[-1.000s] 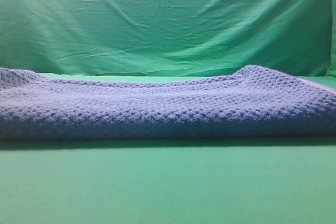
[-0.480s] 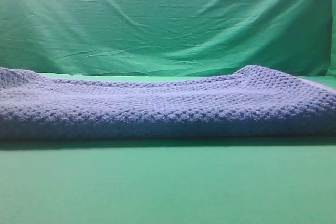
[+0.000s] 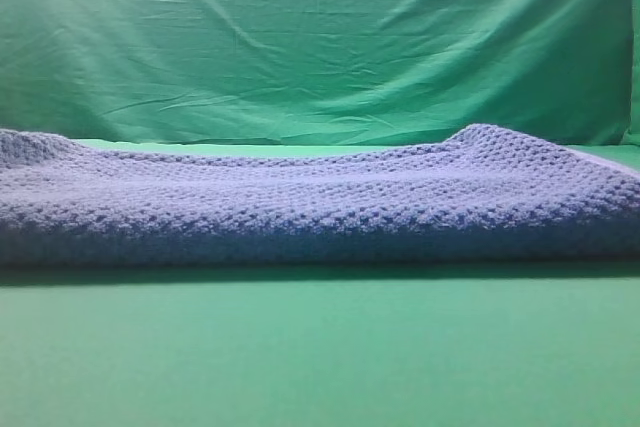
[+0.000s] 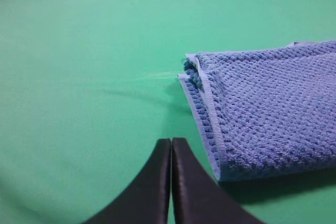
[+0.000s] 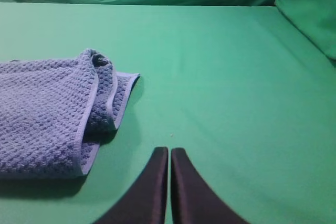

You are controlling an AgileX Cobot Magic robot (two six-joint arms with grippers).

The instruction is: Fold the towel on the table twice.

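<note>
The blue-grey waffle-knit towel lies in stacked layers across the green table, spanning the whole width of the exterior view. Its left end shows layered pale edges in the left wrist view. My left gripper hangs above bare table just left of that end, black fingers pressed together and empty. In the right wrist view the towel's right end lies at the left, corner layers slightly splayed. The right gripper is shut and empty over bare table to the right of it. Neither gripper shows in the exterior view.
A wrinkled green backdrop cloth hangs behind the table. More green cloth bulges at the table's far right corner. Bare table surface stretches left of the towel and also right of it.
</note>
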